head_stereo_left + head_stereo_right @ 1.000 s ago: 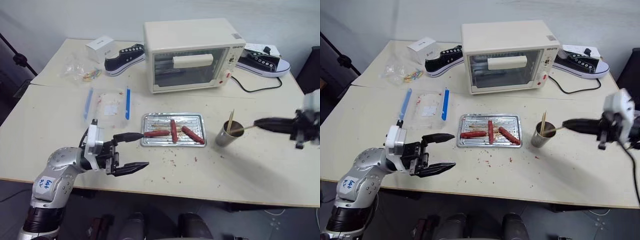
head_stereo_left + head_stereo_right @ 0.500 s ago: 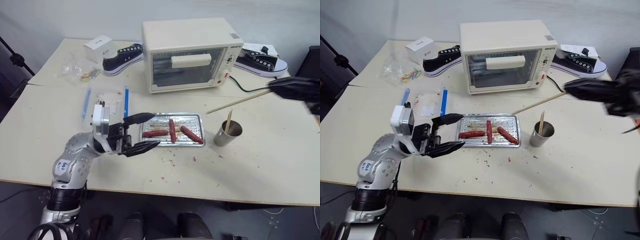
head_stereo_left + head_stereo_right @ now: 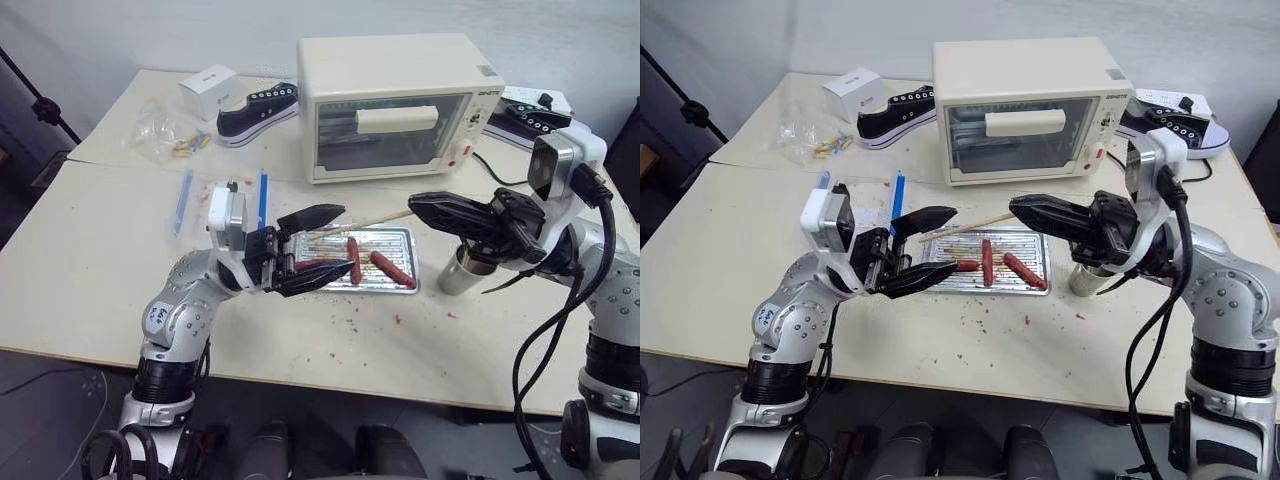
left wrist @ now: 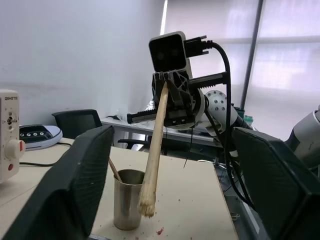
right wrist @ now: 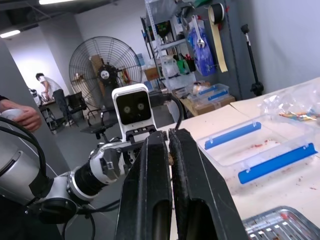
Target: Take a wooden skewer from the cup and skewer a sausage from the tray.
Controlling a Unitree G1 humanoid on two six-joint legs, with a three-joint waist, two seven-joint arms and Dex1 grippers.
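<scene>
My right gripper (image 3: 414,204) is shut on a wooden skewer (image 3: 365,221) and holds it nearly level above the tray (image 3: 385,240). The skewer's free end reaches between the fingers of my left gripper (image 3: 322,246), which is open and not touching it. In the left wrist view the skewer (image 4: 155,145) hangs between the two wide-apart fingers (image 4: 65,190). Three sausages lie in the tray; the middle sausage (image 3: 352,260) lies below the skewer. The cup (image 3: 462,272) stands right of the tray, partly hidden behind my right hand, with another skewer in it (image 4: 126,197).
A toaster oven (image 3: 395,105) stands behind the tray. A clear plastic box with blue clips (image 3: 215,195) lies to the tray's left. Sneakers (image 3: 255,108), a white carton (image 3: 208,85) and a plastic bag (image 3: 165,135) sit at the back. A person (image 5: 47,90) stands far off.
My right gripper has swung left with the skewer, from beyond the cup toward the tray. My left gripper has risen and moved right until its fingers flank the skewer's end.
</scene>
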